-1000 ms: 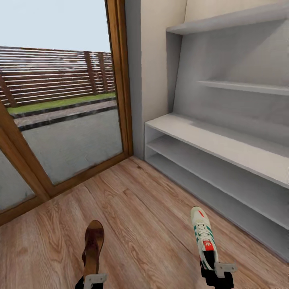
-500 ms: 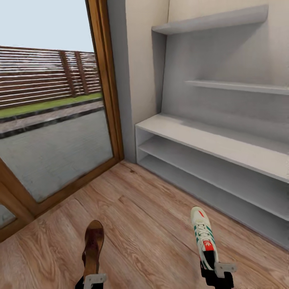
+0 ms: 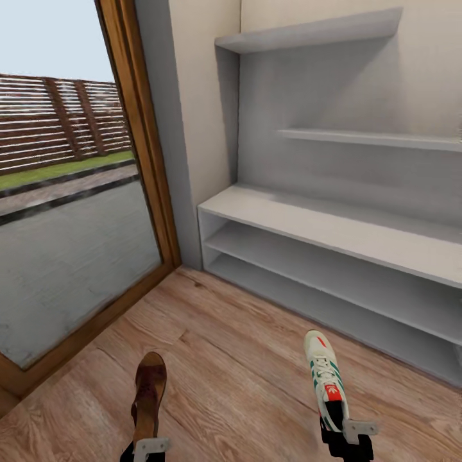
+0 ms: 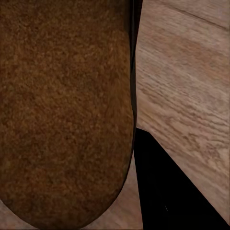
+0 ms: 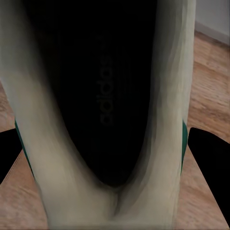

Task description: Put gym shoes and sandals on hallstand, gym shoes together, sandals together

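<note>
My left hand (image 3: 151, 446) grips the sandal (image 3: 149, 393), my right hand (image 3: 348, 433) the gym shoe (image 3: 324, 378), both apparently by the heel; light, fairly stiff.

Tall glass door (image 3: 70, 212) with a brown wooden frame (image 3: 144, 141) at left, cream wall (image 3: 202, 96) right of it, outside a grey paved yard (image 3: 58, 269), a strip of green grass (image 3: 58, 170), a slatted wooden fence (image 3: 51, 122), pale sky (image 3: 45, 38)
</note>
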Controlling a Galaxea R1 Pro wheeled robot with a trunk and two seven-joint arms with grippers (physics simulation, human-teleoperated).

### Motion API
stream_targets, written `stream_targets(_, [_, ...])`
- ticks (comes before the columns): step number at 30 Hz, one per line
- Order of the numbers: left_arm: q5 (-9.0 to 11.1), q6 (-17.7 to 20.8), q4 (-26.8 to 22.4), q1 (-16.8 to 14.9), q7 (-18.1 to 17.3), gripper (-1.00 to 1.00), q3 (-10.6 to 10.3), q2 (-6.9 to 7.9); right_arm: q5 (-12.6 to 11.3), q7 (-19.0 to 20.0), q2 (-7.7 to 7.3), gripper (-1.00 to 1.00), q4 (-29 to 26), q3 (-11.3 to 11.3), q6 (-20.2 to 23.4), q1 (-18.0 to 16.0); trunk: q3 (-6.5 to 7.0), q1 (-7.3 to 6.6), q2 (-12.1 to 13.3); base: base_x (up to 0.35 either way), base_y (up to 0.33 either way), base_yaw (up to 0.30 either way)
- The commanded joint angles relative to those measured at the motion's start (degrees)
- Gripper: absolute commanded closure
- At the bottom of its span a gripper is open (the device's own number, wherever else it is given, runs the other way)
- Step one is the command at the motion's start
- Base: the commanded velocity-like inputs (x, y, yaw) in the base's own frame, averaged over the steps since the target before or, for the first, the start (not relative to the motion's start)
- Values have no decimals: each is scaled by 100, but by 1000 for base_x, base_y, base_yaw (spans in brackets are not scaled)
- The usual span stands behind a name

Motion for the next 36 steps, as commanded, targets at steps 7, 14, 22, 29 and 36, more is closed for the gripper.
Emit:
stream_targets(7, [20,-26,2,-3,33,100,-47,5,22,-17,1,100,7,-15,-18,-5,-5,1,-2,236,246,-287])
stream_targets(14, [19,-30,2,-3,32,100,-47,5,22,-17,1,100,7,-15,-18,-5,-5,1,-2,88,87,-287])
stream_targets(22, [19,-30,11,-3,28,100,-47,5,22,-17,1,100,7,-15,-18,-5,-5,1,-2,3,2,-287])
stream_targets(29, [16,-25,11,-3,26,100,-47,5,22,-17,1,100,7,-15,-20,-5,-5,1,-2,0,0,-287])
stream_targets(36, [12,-24,9,-3,27,100,-47,5,22,-17,1,100,7,-15,-18,-5,-5,1,-2,0,0,-287])
